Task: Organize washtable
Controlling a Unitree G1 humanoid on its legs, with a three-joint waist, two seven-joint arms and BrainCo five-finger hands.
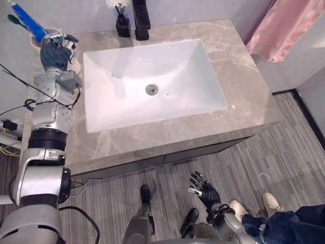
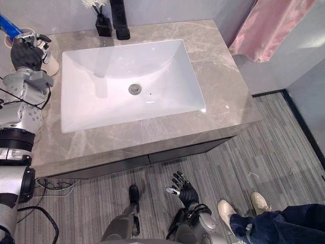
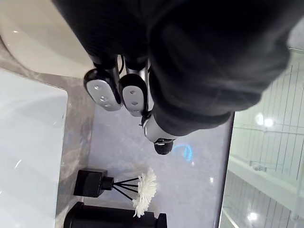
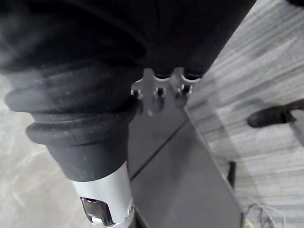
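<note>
Up at the counter's far left, left hand upright, blue toothpaste tube just beyond, white rectangular basin to its right. Beside that hand, a white cup; grip impossible to tell. Low over the floor, right hand, fingers spread, empty. Left wrist view: black diffuser, veined marble. Right wrist view: dark cabinet, striped grey floor.

Sink set in counter — faucet & diffuser behind it, cup back-left, towel far R.
</note>
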